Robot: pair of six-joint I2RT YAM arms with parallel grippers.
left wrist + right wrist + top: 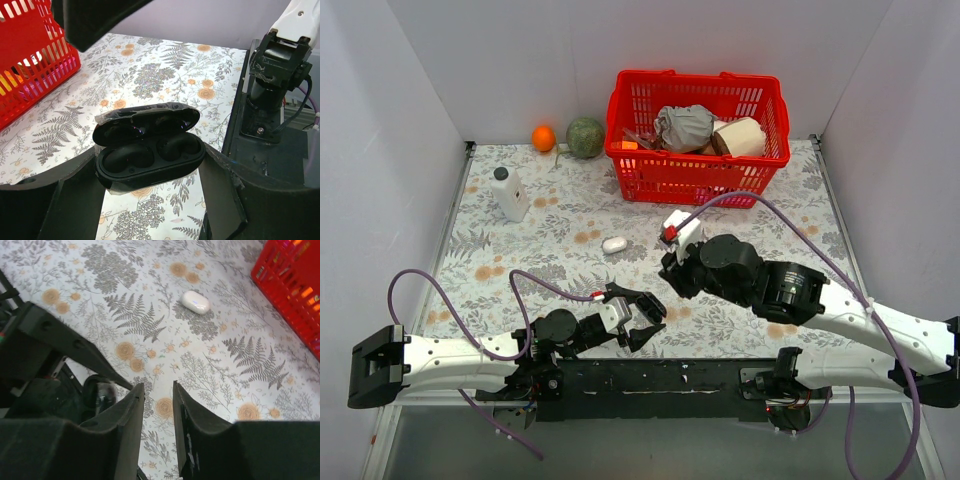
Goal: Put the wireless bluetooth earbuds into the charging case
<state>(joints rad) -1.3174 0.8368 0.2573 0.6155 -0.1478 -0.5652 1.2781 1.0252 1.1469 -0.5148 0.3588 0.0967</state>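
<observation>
Top camera looks down on the whole counter (570, 260); both wrist cameras sit low, close, each catching the red basket (695, 135).

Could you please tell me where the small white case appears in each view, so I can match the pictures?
Top external: the small white case lies mid-table, below-left of the red basket.
Left wrist: not in it.
Right wrist: upper middle, left of the basket.
Shared landmark: the red basket, at the left wrist view's left edge too.
</observation>
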